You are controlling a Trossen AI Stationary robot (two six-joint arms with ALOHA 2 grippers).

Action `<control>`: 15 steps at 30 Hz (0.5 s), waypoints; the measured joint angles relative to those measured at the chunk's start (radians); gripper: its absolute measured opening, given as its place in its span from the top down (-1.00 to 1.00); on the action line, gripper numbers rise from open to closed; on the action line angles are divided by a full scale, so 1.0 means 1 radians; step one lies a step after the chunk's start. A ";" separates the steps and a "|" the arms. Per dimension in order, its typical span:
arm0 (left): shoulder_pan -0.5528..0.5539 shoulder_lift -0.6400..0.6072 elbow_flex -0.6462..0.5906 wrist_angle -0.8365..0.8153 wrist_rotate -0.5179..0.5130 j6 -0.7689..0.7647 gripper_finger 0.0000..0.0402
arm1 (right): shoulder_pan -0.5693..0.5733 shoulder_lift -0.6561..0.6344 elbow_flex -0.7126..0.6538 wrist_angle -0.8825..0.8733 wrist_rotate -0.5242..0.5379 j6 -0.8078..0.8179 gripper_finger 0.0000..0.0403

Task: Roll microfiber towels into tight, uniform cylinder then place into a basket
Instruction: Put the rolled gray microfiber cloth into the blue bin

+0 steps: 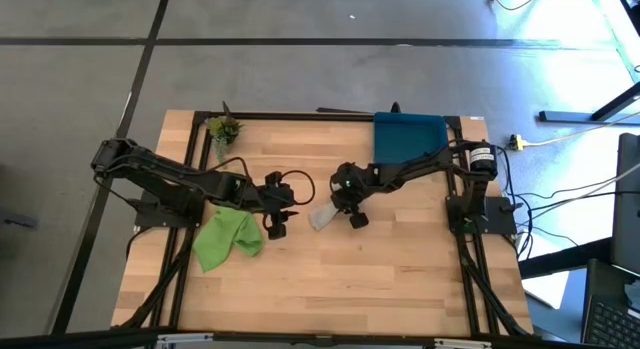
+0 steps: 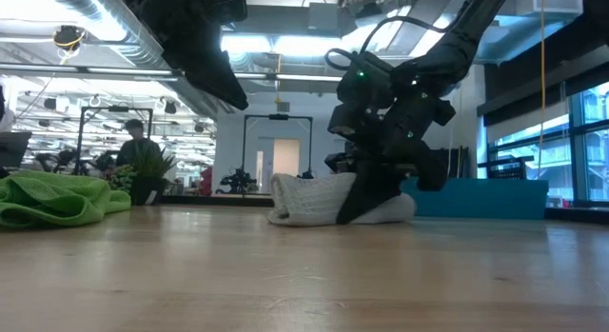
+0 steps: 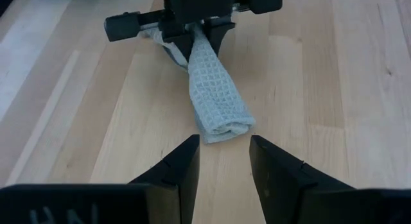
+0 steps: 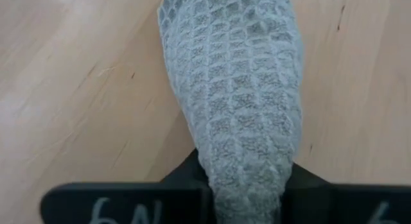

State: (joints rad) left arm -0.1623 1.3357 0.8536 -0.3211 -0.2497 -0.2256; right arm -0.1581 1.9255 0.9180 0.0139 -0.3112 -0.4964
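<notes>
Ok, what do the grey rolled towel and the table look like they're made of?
The grey towel looks like soft woven cloth with a waffle grid, matte, likely microfiber. The table looks like pale wood planks with visible grain and seams, a smooth light sheen; it could be laminate.

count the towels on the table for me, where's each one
2. The grey towel, rolled, lies mid-table with the right gripper shut on it. The green towel, unrolled and crumpled, lies beside the left gripper. None appear hidden.
</notes>
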 joint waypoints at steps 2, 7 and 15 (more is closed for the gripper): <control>0.000 0.000 0.000 0.000 0.000 0.000 0.38 | 0.000 0.000 0.000 0.006 0.000 0.022 0.77; 0.000 0.000 0.000 0.000 0.000 0.000 0.38 | 0.000 -0.055 -0.005 -0.007 0.026 0.050 0.77; 0.000 0.000 0.000 0.000 0.000 0.000 0.38 | -0.007 -0.258 -0.005 -0.121 0.157 0.064 0.77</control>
State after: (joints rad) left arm -0.1623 1.3357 0.8532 -0.3214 -0.2493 -0.2256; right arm -0.1648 1.6670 0.9133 -0.1076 -0.1542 -0.4329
